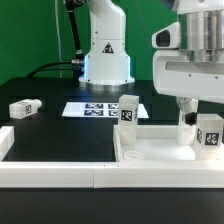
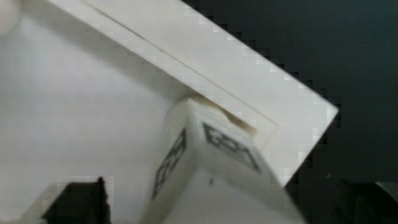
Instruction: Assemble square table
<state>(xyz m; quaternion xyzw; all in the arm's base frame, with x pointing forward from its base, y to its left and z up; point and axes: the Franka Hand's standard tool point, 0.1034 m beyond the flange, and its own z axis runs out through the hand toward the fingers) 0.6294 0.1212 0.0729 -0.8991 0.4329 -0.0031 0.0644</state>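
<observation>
You had the leg (image 2: 210, 150) standing in the top's (image 2: 89, 110) corner, where it mounts, with the gripper (image 2: 214, 203) spread open astride it, seemingly gripping nothing.

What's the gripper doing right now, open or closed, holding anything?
Gripper: open, with a white leg between its jaws but not clamped.

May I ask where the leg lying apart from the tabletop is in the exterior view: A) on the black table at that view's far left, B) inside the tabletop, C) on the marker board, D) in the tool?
A: the lone leg lies on the black table at the far left, clear of the marker board and the tabletop.
</observation>
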